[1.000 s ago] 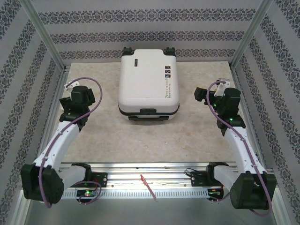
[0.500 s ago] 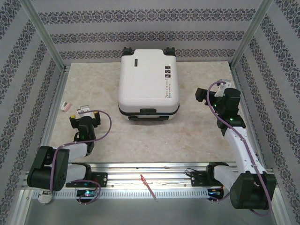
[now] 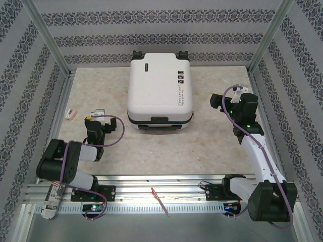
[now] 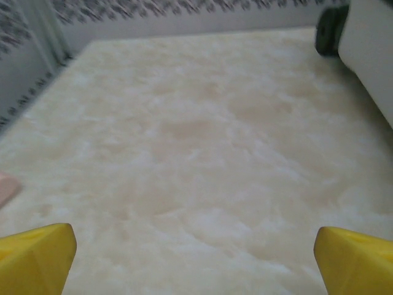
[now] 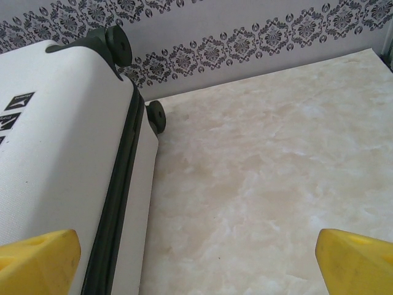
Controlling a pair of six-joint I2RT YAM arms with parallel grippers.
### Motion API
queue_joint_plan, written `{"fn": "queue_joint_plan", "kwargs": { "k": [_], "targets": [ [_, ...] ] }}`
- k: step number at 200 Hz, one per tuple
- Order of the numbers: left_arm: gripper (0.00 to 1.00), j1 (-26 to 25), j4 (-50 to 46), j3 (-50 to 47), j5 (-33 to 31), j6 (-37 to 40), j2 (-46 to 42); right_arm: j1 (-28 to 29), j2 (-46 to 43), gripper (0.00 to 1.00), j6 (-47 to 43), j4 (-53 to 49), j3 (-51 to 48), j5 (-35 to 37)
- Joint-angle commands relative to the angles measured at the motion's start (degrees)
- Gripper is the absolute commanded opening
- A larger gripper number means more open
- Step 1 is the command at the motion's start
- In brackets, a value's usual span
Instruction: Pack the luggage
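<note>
The luggage (image 3: 159,91) is a white hard-shell suitcase lying flat and closed at the back middle of the table, its black wheels toward the far wall. My left gripper (image 3: 97,120) hangs low in front of and left of it, open, with nothing between its yellow fingertips (image 4: 37,258). In the left wrist view the luggage (image 4: 371,49) shows at the top right. My right gripper (image 3: 234,100) stands to the right of the luggage, open and empty. In the right wrist view the luggage (image 5: 55,153) lies at the left, with its black seam running down its side.
A small pink and white object (image 3: 71,114) lies on the marble-patterned table (image 3: 202,146) near its left edge. Aluminium frame posts and patterned walls close in the table on three sides. A red tool (image 3: 159,197) lies on the front rail.
My left arm has folded back toward its base, and its gripper has come nearer and lower. That uncovered the small pink object at the left. The right arm has barely moved.
</note>
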Motion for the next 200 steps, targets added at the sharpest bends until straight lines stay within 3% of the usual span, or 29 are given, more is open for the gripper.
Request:
{"fn": "queue_joint_plan", "kwargs": {
  "k": [1, 9, 23, 39, 82, 101, 143, 164, 200],
  "targets": [
    [0.99, 0.66, 3.6, 3.01, 4.45, 1.87, 3.04, -0.57, -0.42, 0.98, -0.67, 1.95, 0.56, 2.17],
    [0.99, 1.07, -2.55, 4.37, 5.1, 1.32, 1.2, -0.59, -0.41, 0.98, -0.59, 2.59, 0.17, 2.8],
    [0.99, 1.55, 0.84, 4.77, 6.6, 1.73, 3.42, -0.53, 0.03, 0.98, -0.55, 4.27, -0.97, 4.51],
    [0.99, 1.62, -1.86, 5.72, 3.15, 0.12, 3.04, -0.56, 1.31, 0.98, -0.18, 7.27, -2.65, 6.47],
    [1.0, 1.64, -0.21, 4.9, 0.26, -0.87, 3.08, -0.55, 8.32, 0.98, -3.39, 19.23, -7.6, 2.06],
    [1.0, 1.68, 0.45, 4.53, 0.26, -0.99, 3.01, -0.29, 11.56, 0.98, -8.98, 26.44, -10.35, -1.86],
    [1.0, 1.67, 0.59, 4.55, 0.15, -0.97, 3.08, 0.88, 17.11, 0.98, -11.87, 27.44, -10.24, 0.68],
    [1.0, 1.65, 0.59, 4.54, 0.06, -0.97, 3.08, 1.76, 17.63, 0.98, -12.32, 27.66, -11.44, 6.35],
    [1.0, 1.63, 2.61, 3.43, -0.96, -1.26, 3.15, 2.48, 25.15, 0.98, -12.59, 50.88, -21.73, 7.6]
  ]
}}
